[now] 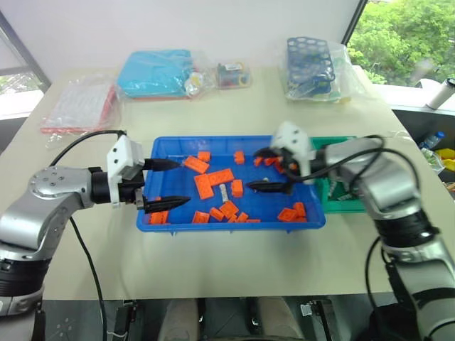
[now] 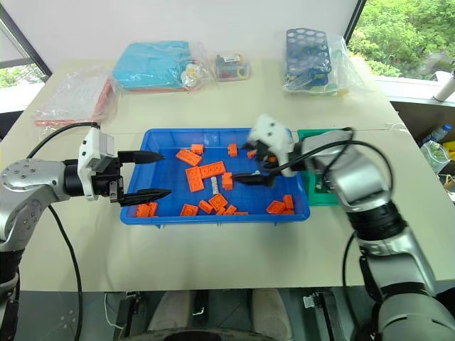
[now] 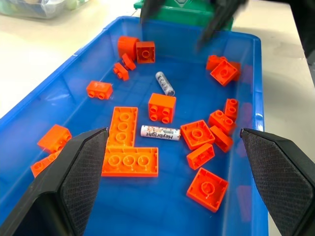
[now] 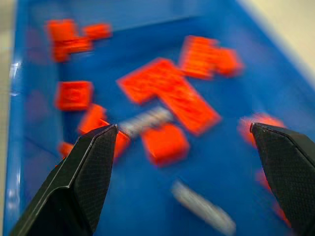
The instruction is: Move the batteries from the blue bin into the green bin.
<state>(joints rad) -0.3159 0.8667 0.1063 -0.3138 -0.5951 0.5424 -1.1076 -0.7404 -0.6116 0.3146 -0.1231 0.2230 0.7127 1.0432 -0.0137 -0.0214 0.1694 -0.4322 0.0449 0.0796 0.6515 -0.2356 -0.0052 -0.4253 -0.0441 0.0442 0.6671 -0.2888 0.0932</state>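
Both the left gripper (image 1: 165, 183) and the right gripper (image 2: 250, 165) are hovering with fingers spread wide and empty over the blue bin (image 1: 231, 222), where two batteries (image 3: 160, 132) are lying among orange bricks (image 3: 130, 162) ahead of the left fingertips, the green bin (image 1: 340, 202) sitting just beyond.

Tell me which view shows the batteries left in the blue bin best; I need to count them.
The left wrist view: two batteries lie sharp and unblocked among orange bricks. The right wrist view blurs them, and the head views show one tiny grey one.
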